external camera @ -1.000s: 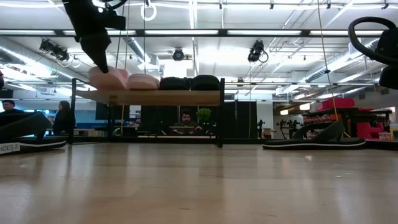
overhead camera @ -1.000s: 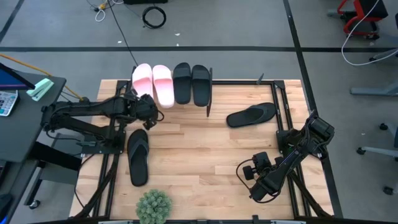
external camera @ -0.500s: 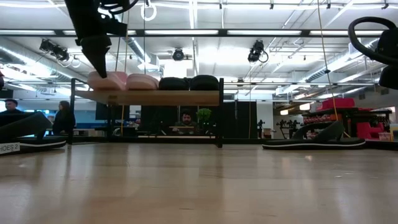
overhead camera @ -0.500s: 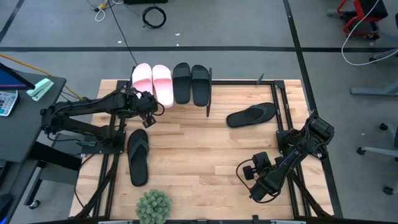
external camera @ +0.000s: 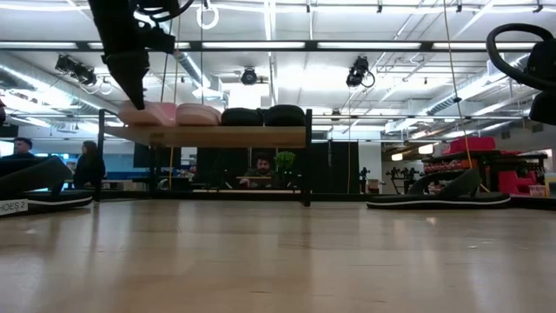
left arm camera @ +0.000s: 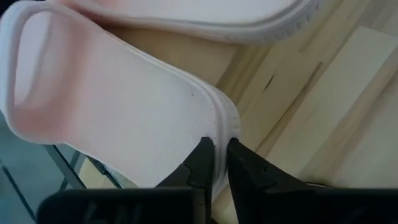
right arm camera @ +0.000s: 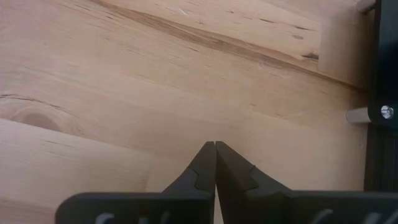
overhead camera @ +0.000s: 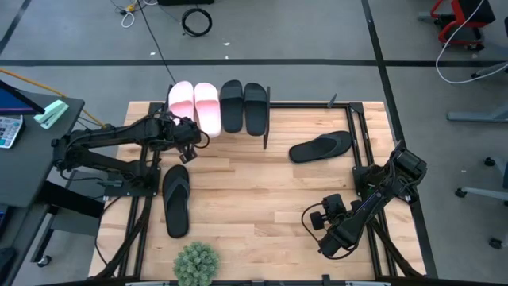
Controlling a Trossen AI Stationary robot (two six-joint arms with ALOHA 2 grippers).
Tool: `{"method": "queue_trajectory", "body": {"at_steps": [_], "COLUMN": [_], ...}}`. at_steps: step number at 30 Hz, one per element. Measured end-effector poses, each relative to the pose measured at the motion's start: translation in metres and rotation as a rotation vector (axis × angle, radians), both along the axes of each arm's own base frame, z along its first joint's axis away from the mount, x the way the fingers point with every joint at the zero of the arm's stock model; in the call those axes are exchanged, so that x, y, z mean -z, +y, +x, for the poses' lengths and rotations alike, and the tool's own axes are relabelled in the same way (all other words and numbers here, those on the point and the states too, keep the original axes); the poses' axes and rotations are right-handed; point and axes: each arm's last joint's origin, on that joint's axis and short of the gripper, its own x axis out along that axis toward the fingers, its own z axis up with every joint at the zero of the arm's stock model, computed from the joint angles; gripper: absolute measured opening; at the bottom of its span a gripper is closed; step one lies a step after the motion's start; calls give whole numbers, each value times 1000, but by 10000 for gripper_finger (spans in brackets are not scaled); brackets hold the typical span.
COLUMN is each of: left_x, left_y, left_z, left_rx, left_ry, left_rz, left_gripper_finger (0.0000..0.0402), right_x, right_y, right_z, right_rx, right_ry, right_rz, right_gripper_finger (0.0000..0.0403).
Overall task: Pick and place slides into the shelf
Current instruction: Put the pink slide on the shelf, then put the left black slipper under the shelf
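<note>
The shelf [external camera: 217, 136] stands at the table's far edge with two pale pink slides and two wide black slides [overhead camera: 244, 106] on its wooden board. My left gripper [overhead camera: 190, 137] is at the near end of the leftmost pink slide [overhead camera: 181, 99], shut on it. The other pink slide [overhead camera: 208, 107] lies right beside it. One thin black slide [overhead camera: 176, 200] lies sole down on the table's left part, the other [overhead camera: 321, 147] on the right part. My right gripper [overhead camera: 332, 238] waits shut over the near right corner. My left gripper [left arm camera: 221, 163] pinches the heel rim [left arm camera: 219, 127] of the leftmost pink slide between its two fingers. In the low view it comes from above, slanting down onto that end [external camera: 139, 109]. The slide lies flat on the shelf's board, its strap end pointing toward the far edge.
A small green plant [overhead camera: 196, 264] sits at the table's near edge. Black metal frame rails [overhead camera: 361, 135] run along the table's right side. Bare wood lies between the two thin black slides. People show in the room beyond the shelf [external camera: 259, 165].
My left gripper has moved slightly toward the far edge and down. The leftmost pink slide, whose heel end stood raised above the board a second ago, now lies flat on the shelf beside the other pink one.
</note>
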Motion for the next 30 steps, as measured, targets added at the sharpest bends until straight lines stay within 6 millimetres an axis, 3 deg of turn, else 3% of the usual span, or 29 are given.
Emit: {"method": "queue_trajectory", "body": {"at_steps": [8,22,30], "left_x": [1,-2,-2], "left_y": [0,2,-8], "left_z": [-2,-2,0], "left_rx": [-1,3,21], "left_ry": [20,69,37], "left_rz": [-6,114,106], "left_gripper_finger": [60,155,158], "right_x": [0,0,0], "right_y": [0,0,-1], "right_z": [0,0,1], "right_rx": [0,-4,-12], "right_ry": [0,-6,-20], "right_rz": [0,-6,-19], "right_gripper_finger": [9,9,9]}}
